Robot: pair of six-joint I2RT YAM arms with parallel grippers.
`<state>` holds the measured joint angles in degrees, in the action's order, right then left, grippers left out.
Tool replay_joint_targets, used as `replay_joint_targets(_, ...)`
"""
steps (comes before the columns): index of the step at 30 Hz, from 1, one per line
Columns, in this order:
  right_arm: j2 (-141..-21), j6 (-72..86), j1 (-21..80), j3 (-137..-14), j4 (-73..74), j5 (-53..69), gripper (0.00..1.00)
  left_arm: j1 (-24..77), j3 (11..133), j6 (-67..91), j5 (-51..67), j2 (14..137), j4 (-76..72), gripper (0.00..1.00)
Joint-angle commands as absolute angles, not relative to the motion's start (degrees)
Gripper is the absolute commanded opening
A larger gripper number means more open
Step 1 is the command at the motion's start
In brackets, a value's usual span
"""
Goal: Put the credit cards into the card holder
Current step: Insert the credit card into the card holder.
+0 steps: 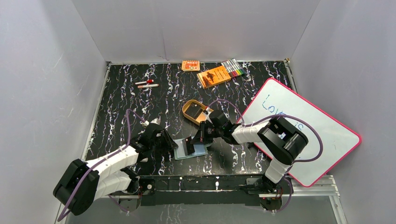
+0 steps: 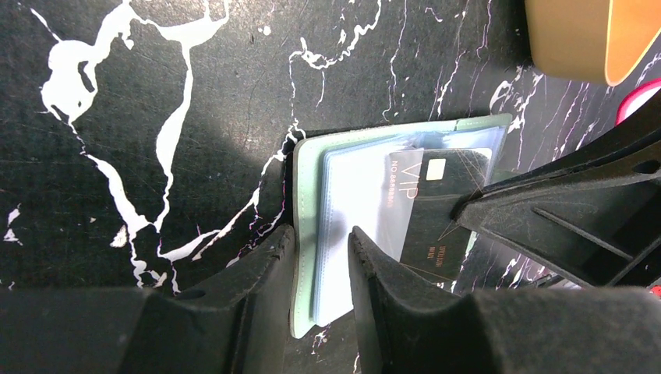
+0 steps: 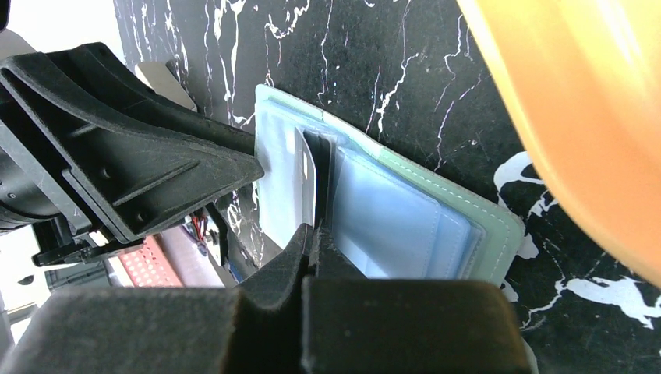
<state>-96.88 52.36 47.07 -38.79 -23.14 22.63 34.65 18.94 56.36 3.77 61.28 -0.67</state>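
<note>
The sage-green card holder [image 1: 201, 151] lies open on the black marbled table, its pale blue pockets [image 2: 351, 202] facing up. My right gripper [image 3: 316, 230] is shut on a dark credit card [image 2: 436, 206] marked VIP. The card leans at a slant, its far end among the blue pockets. My left gripper [image 2: 321, 238] is partly open and stands astride the holder's [image 2: 305, 195] left edge. One of its fingers is beside the green cover and the other rests on the pockets. In the top view both grippers meet over the holder, left gripper [image 1: 169, 142] and right gripper [image 1: 195, 139].
A tan oval tray [image 1: 196, 111] sits just behind the holder and fills a corner of both wrist views [image 2: 577, 39] [image 3: 577, 117]. A pink-rimmed whiteboard [image 1: 299, 135] lies at the right. An orange booklet [image 1: 214, 76], markers [image 1: 232, 69] and a small orange box [image 1: 190, 65] lie at the back.
</note>
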Motion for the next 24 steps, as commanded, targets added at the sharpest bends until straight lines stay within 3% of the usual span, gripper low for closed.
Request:
replay_joint_targets(1, -97.64, 53.02, 48.56, -38.43, -24.35, 21.05, 0.0, 34.64, 17.34, 56.57, 4.3, 60.95, 0.5, 0.3)
replay_joint_targets(13, -96.12, 59.22, 49.55, -35.48, -28.85, 15.51, 0.0, 34.65, 15.86, 58.11, 4.42, 59.21, 0.38, 0.25)
replay_joint_targets(24, -98.36, 61.11, 51.86, -36.71, -29.73, 14.75, 0.0, 34.64, 15.37, 58.71, 4.22, 59.81, 0.43, 0.09)
